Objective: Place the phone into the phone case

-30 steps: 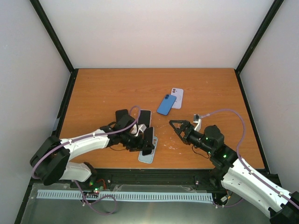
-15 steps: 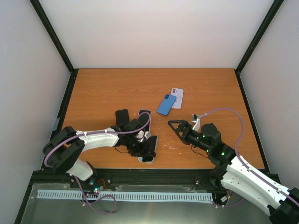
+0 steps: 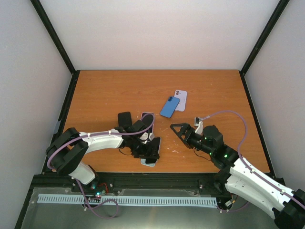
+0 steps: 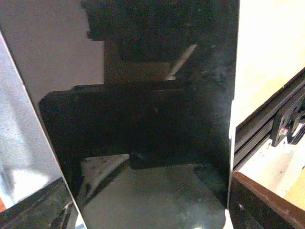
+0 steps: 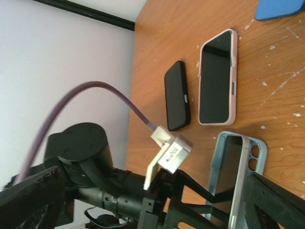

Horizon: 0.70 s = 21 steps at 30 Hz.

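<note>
Tipped up a second ago, the phone [image 5: 229, 164] now lies askew on the near blue case [image 5: 258, 157] between the left gripper's [image 3: 147, 150] wide jaws, grip unclear; pressing home seems left.

- Orange wood table [image 5: 267, 109] with white scuffs, pale wall [image 5: 62, 62] behind it.
- Pink-cased phone [image 5: 217, 76] lies screen up; a smaller black phone [image 5: 176, 95] sits just beside it, not touching.
- Light blue case [image 5: 256, 164] has a dark phone [image 5: 228, 167] lying askew on it, camera cutout end uncovered.
- Left pincer [image 5: 200, 200] is down at that case's near end; can't tell if it's gripping.
- Purple cable [image 5: 102, 93] runs into a white block [image 5: 172, 152].
- Right pincer [image 5: 151, 205] is spread wide, fingers [image 5: 274, 202] in both bottom corners.
- Corner of a blue thing [image 5: 281, 8] top right.
</note>
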### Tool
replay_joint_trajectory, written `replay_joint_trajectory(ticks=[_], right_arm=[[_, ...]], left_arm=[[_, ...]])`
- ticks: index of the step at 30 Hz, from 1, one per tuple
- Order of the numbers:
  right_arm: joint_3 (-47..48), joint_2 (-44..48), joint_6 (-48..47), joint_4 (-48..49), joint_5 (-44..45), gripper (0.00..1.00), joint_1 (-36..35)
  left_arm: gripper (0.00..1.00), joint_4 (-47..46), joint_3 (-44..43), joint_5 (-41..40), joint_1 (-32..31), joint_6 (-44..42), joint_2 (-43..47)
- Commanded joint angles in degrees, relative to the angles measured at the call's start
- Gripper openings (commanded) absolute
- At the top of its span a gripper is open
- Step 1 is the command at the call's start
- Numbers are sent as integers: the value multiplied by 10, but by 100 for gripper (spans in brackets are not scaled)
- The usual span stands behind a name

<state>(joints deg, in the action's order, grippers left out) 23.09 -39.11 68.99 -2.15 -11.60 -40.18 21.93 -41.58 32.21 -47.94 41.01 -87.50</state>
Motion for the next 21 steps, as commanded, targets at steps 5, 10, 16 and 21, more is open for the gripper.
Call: replay_joint_trajectory(ticks=[5, 10, 16, 21], right_arm=[[3, -30, -46, -43, -30, 96, -2], [6, -70, -80, -72, -49, 85, -2], [-11, -135, -96, -57, -61, 58, -16], [-14, -194, -95, -27, -52, 44, -44]], left_arm=[[87, -2, -26, -18, -4, -6, 4], [85, 2, -26, -49, -2, 17, 23], [75, -18, 18, -51, 59, 40, 92], [74, -44, 59, -52, 92, 37, 122]])
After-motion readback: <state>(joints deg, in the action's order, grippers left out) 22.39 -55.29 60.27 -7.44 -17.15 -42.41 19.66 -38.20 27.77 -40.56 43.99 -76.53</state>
